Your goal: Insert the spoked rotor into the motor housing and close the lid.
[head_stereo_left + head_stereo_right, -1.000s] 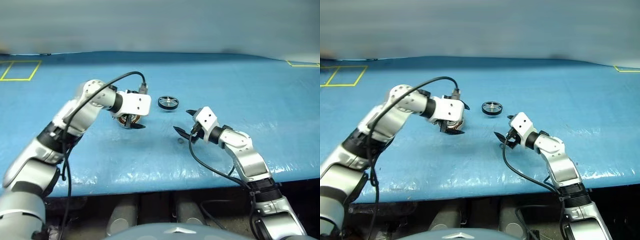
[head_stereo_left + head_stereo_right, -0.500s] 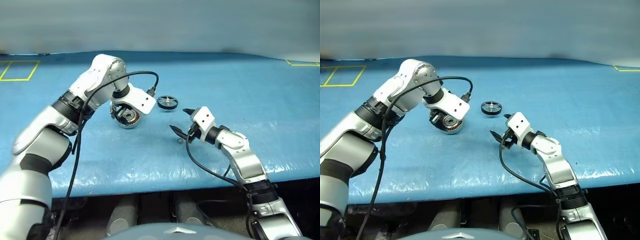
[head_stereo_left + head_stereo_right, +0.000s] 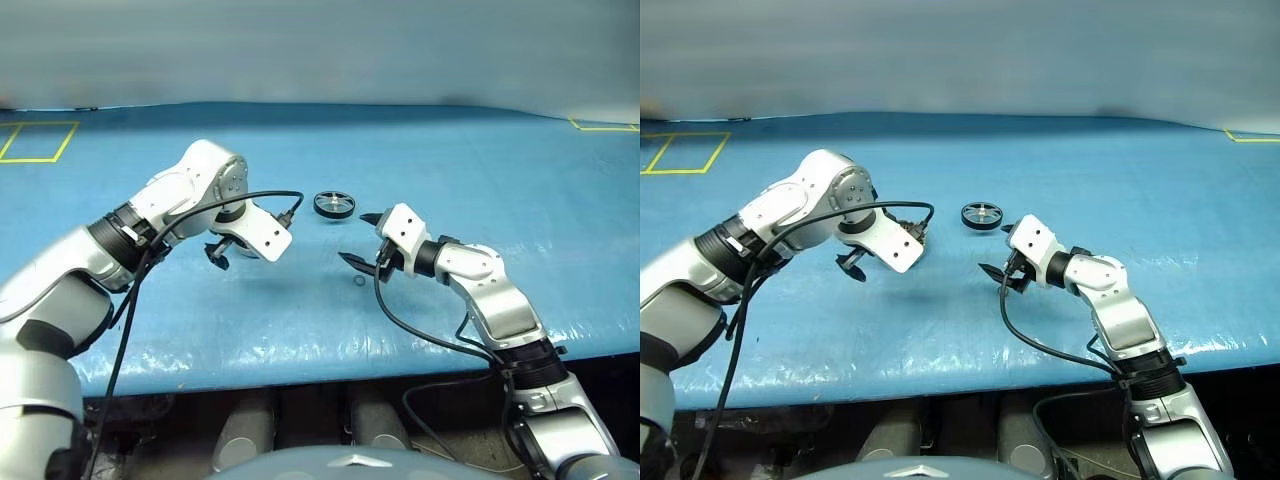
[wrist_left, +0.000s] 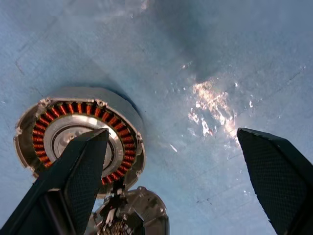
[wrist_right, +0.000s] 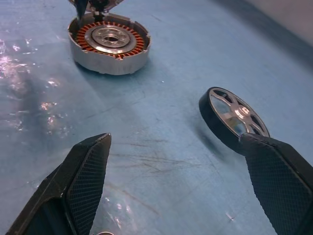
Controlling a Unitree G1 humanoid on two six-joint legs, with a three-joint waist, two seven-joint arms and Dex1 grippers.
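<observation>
The blue desk point(image 3: 420, 170) is carrying everything. Both pincers, left point(image 4: 176, 181) and right point(image 3: 358, 238), are hanging released, grasping nothing. The housing point(image 5: 108, 43) is sitting under the left pincer, the rotor point(image 3: 334, 205) lying apart.

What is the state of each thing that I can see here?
motor housing: flat on the table, top open, no rotor inside.
lid: swung open beside the housing.
spoked rotor: on the table, not held.
left pincer: open, empty, above the housing.
right pincer: open, empty.
</observation>
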